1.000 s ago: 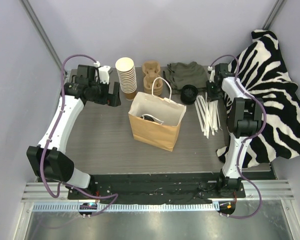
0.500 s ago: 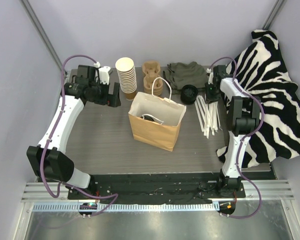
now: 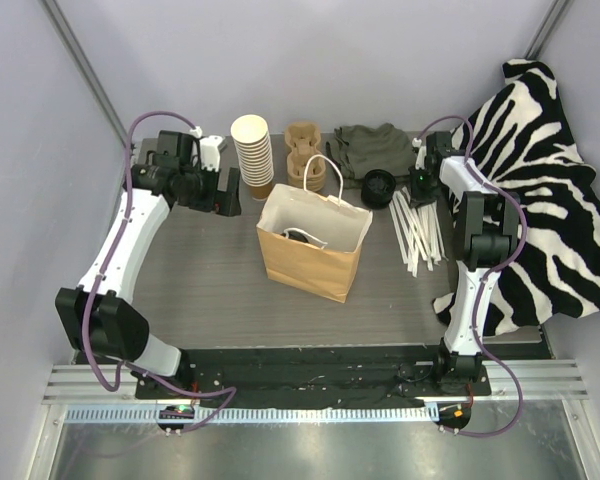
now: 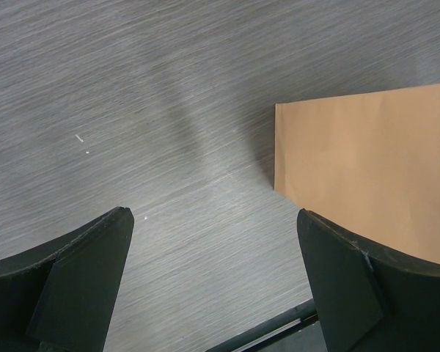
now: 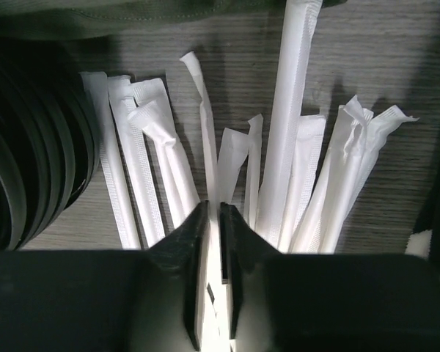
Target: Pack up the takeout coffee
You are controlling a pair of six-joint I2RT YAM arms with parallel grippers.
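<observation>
Two pincers are at work. The left pincer (image 3: 227, 192) hangs at 10 o'clock of the paper bag (image 3: 310, 262), spread to its widest and holding nothing. Its wrist view shows bare bench (image 4: 132, 110) between the fingers and the bag's flat side at 3 o'clock. The right pincer (image 5: 213, 213) is nipped almost shut on one wrapped straw (image 5: 202, 125) at the far end of the heap.

One bag stands upright and open-mouthed in the middle of the bench. The takeout coffee (image 3: 301, 235) sits inside it; only a dark round top shows, so the cup body cannot be made out.

Along the 12 o'clock edge there are:
- one tall stack of lidless cups (image 3: 253, 155) at 11 o'clock of the bag
- one stack of brown pulp carriers (image 3: 305, 152) at 12 o'clock
- one green cloth (image 3: 372, 148) at 1 o'clock
- one stack of black lids (image 3: 378, 187) just beside the cloth

Roughly ten wrapped straws (image 3: 417, 228) fan out at 3 o'clock of the bag; overlap blocks an exact count.

One zebra-striped cloth (image 3: 550, 200) drapes over the 3 o'clock edge, behind the right arm. Bare bench runs from 6 o'clock to 9 o'clock of the bag, out to the arm bases and the left arm.
</observation>
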